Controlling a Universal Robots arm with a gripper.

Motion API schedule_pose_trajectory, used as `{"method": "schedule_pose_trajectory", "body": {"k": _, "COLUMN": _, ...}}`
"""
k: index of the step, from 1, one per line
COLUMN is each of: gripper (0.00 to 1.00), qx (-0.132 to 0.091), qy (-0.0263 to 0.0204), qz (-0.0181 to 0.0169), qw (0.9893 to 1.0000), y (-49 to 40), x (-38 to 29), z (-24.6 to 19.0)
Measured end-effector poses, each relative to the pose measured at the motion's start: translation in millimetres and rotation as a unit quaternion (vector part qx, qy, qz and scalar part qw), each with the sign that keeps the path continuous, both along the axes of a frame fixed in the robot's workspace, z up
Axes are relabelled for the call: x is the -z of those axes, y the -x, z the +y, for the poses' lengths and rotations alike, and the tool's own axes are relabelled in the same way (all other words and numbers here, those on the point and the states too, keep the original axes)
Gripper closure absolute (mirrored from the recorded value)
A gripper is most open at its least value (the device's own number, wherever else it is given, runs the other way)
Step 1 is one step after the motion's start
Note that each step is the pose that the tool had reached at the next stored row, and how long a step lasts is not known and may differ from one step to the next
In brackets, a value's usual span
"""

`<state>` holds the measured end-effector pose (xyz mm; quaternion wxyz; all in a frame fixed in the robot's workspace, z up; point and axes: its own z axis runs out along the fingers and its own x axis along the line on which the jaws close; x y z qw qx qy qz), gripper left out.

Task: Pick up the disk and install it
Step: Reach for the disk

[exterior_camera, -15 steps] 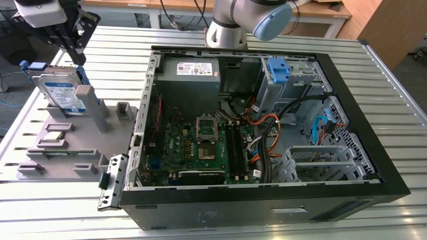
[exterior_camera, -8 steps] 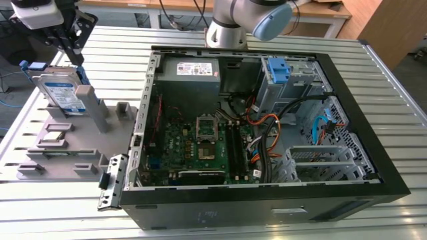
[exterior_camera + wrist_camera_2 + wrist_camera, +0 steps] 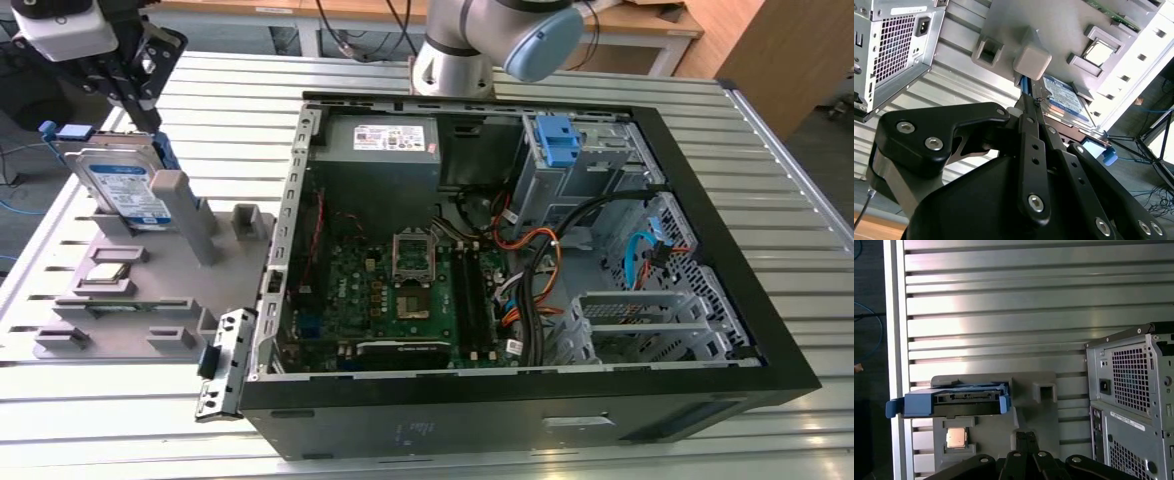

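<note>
Silver in its blue caddy, the disk (image 3: 124, 190) stands on edge in a grey fixture (image 3: 160, 300) on the slatted counter (image 3: 134, 430). It is directly below my jaws, which are pressed together and empty. Its top edge runs toward the open computer case (image 3: 534, 250).

Lower edge of disk (image 3: 127, 190), seemingly lost in grey stand (image 3: 187, 285)

exterior view: open computer case (image 3: 534, 250) fills centre and right of frame, on slatted table (image 3: 787, 150). fixture tray (image 3: 147, 300) lies beside it, frame left. disk (image 3: 123, 190) stands on edge in the tray, upper left; gripper (image 3: 140, 105) just above. arm base (image 3: 454, 60) top centre, behind case.
</note>
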<state>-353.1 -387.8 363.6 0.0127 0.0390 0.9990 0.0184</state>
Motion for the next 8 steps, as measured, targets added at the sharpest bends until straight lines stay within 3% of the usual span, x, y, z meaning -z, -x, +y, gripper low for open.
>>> {"method": "schedule_pose_trajectory", "body": {"k": 8, "gripper": 0.89, "qx": 0.0, "qy": -0.0016, "qz": 0.0, "qw": 1.0, "y": 3.4, "x": 2.6, "z": 5.5}}
